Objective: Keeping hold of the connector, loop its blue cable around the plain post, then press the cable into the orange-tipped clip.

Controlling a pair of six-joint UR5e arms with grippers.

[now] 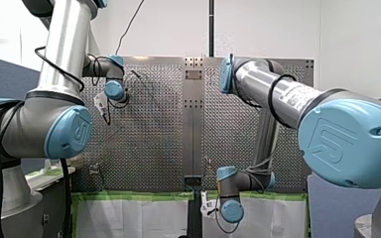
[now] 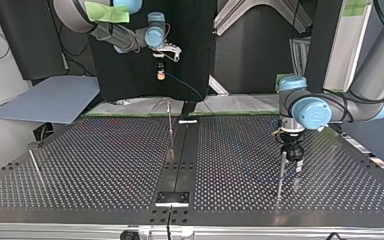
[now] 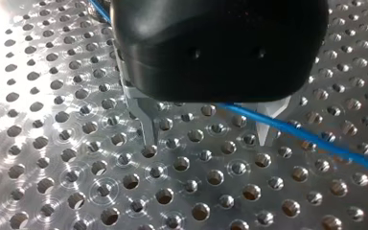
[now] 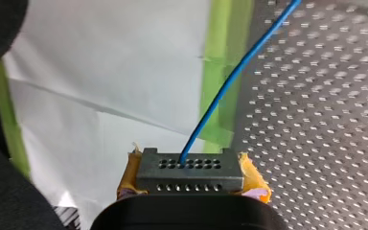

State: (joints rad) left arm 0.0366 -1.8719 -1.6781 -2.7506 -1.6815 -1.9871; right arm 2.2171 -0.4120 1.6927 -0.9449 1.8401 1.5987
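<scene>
My right gripper [image 2: 160, 74] clenches dark perforated connector [image 4: 188, 175], anchoring thin blue cable [image 4: 230, 81]; my left gripper [image 3: 206, 136] spread astride it, likely guiding.

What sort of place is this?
Most likely a robotics lab bench: my left arm and my right arm over a perforated metal table, green tape along its edge, a blue cable.

White wall [image 1: 278, 29] behind perf. metal table [image 1: 149, 139]; green tape [image 4: 218, 48] + white sheet [image 4: 124, 57] just ahead of right tool [image 4: 189, 178]; black panel [image 2: 120, 75] behind it.
</scene>
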